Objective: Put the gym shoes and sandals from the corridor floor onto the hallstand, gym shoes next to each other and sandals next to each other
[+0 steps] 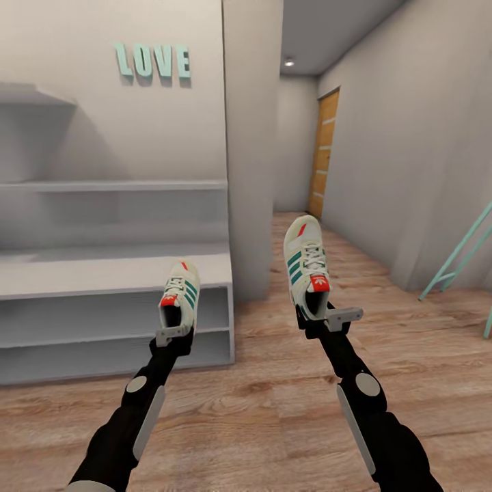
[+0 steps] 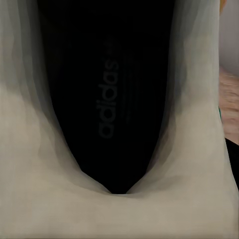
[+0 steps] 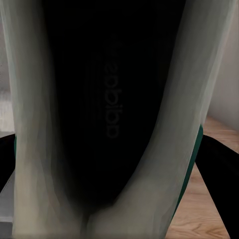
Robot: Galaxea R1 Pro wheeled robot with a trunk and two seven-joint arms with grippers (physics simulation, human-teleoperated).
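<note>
Two grippers, left gripper and right gripper, each clamped on a gym shoe's heel — left shoe, right shoe — held aloft beside the hallstand; carrying step; next: set both side by side on its top.

Each gym shoe hides its tool's fingertips; hallstand cut off left.

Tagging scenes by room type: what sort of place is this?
Likely a home corridor or entryway: a low white shoe rack on wood plank floor, LOVE letters on the wall, a wooden door at the far end.
</note>
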